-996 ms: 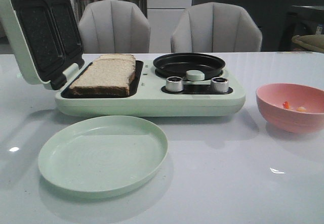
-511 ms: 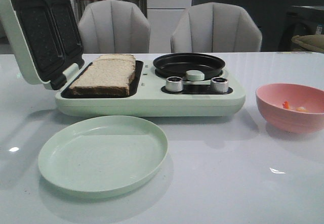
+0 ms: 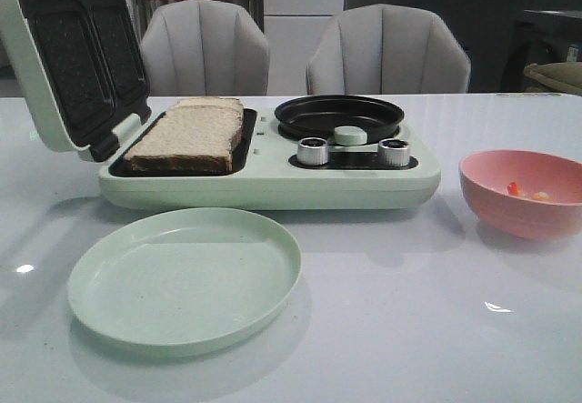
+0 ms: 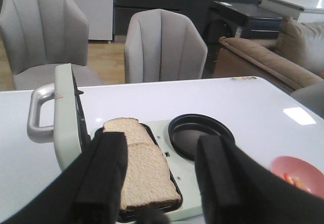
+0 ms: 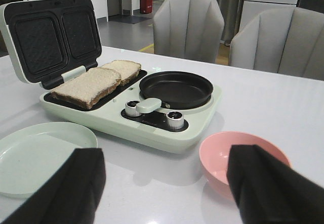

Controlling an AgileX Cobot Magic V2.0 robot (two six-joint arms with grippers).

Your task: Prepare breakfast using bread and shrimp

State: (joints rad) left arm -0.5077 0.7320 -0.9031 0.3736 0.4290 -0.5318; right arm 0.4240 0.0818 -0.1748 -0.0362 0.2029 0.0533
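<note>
1. Two square tan bread slices [image 3: 193, 135] lie on the open pale green breakfast maker's [image 3: 273, 180] grill plate
2. Small orange-pink shrimp [image 3: 526, 191] sit in the pink bowl [image 3: 523, 194], right of the maker
3. Left fingers [image 4: 104, 176] and right fingers [image 5: 76, 183] are spread apart, holding nothing

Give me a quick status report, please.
Left gripper and right gripper open, holding nothing. Bread on the open sandwich maker; shrimp in the pink bowl. Pan and plate bare.
</note>
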